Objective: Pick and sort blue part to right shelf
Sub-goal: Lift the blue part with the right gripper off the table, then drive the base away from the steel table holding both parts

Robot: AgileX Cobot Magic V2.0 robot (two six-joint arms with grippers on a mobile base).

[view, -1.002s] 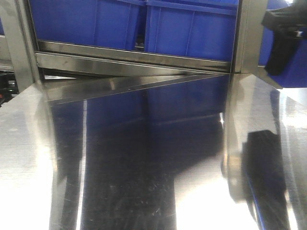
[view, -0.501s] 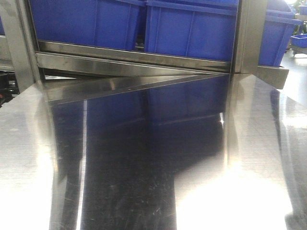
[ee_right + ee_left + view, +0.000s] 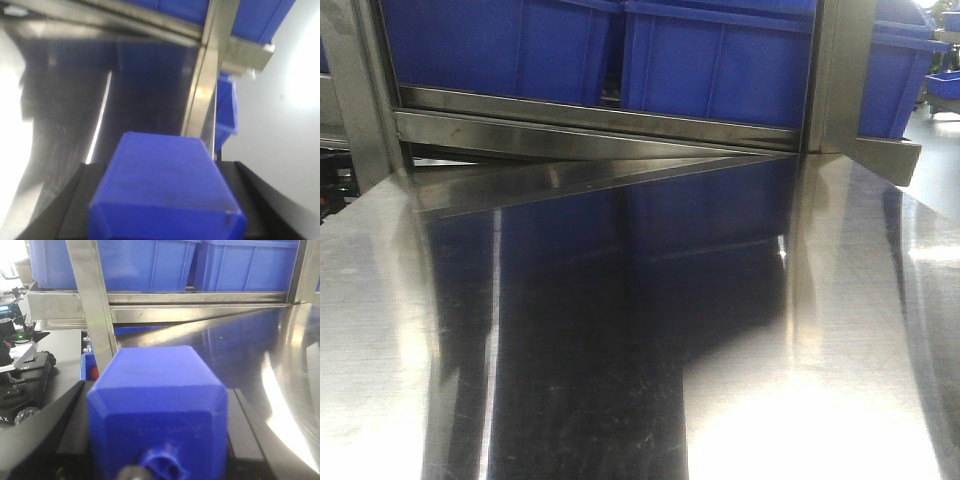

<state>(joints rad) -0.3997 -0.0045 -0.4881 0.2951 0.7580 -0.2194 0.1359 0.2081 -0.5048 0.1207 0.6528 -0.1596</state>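
Left jaws: closed against both flanks of blue part (image 3: 157,405), cap end toward wrist camera, held above table (image 3: 280,365). Right jaws: clamped on second blue part (image 3: 165,185), also clear of table. Right shelf (image 3: 600,125) with blue bins (image 3: 720,70) stands behind table's far edge, ahead of both parts.

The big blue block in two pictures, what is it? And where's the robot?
The robot has two arms, each ending in an end effector, a pincher with a camera on it. The left wrist picture shows the left end effector pinching a small blue part. The right wrist picture shows the right end effector pinching a second blue part. They look big because the cameras are close. The front picture looks over a shiny steel table toward a steel shelf holding large blue bins; no arm shows there.
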